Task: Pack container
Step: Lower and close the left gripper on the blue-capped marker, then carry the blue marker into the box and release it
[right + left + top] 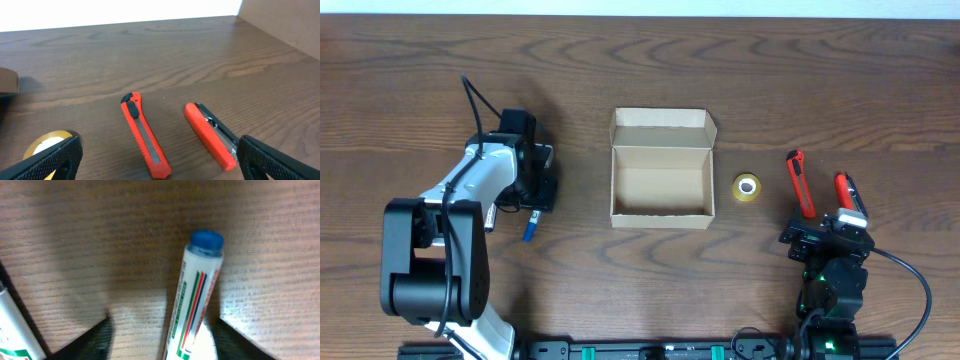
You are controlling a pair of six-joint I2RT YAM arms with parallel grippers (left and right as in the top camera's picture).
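Note:
The container [660, 215] is an open tan cardboard box at the table's middle, its flap lid standing at the back. My left gripper [526, 208] is to its left, low over the table and open. A white marker with a blue cap [199, 297] lies between its fingers [162, 336], close to the right finger; its blue tip shows in the overhead view [530, 232]. My right gripper [825, 228] is open and empty at the front right. Ahead of its fingers [160, 167] lie a red utility knife [143, 136] and a red stapler [210, 135].
A yellow tape roll [747, 187] lies right of the box and also shows in the right wrist view [47, 144]. The knife [801, 184] and stapler [846, 190] lie right of it. A second white pen [12, 325] lies left of the marker.

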